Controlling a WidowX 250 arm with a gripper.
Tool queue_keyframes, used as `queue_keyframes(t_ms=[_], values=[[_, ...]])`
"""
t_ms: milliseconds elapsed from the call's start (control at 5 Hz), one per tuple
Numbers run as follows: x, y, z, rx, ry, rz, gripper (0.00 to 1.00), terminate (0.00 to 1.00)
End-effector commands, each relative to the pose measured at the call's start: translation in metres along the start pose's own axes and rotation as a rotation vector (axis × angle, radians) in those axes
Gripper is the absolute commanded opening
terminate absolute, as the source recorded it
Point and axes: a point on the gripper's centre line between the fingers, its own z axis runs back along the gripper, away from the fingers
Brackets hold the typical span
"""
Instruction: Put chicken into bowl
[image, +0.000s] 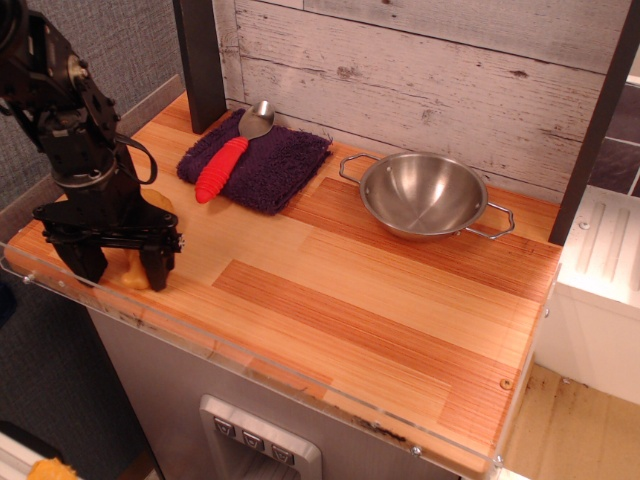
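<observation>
The chicken (134, 274), a tan-orange toy drumstick, lies near the front left corner of the wooden counter. It is mostly hidden behind my black gripper (122, 268). The gripper points down over it, open, with one finger (158, 266) to the right of the drumstick and the other to its left. I cannot tell whether the fingers touch it. The bowl (398, 205), shiny steel with two wire loop handles, stands empty at the back right of the counter, far from the gripper.
A dark purple towel (275, 165) lies at the back left with a red ribbed-handled spoon (220, 170) on it. A dark post (202, 60) stands behind the towel. A clear plastic lip (250, 362) runs along the counter's front edge. A plank wall is behind.
</observation>
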Motion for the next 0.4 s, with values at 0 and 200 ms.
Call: queue_keyframes(t_ms=[0, 200], values=[[0.001, -0.009, 0.008, 0.026, -0.026, -0.029, 0.0, 0.0], [-0.001, -0.007, 0.02, 0.018, -0.038, -0.053, 0.0, 0.0]])
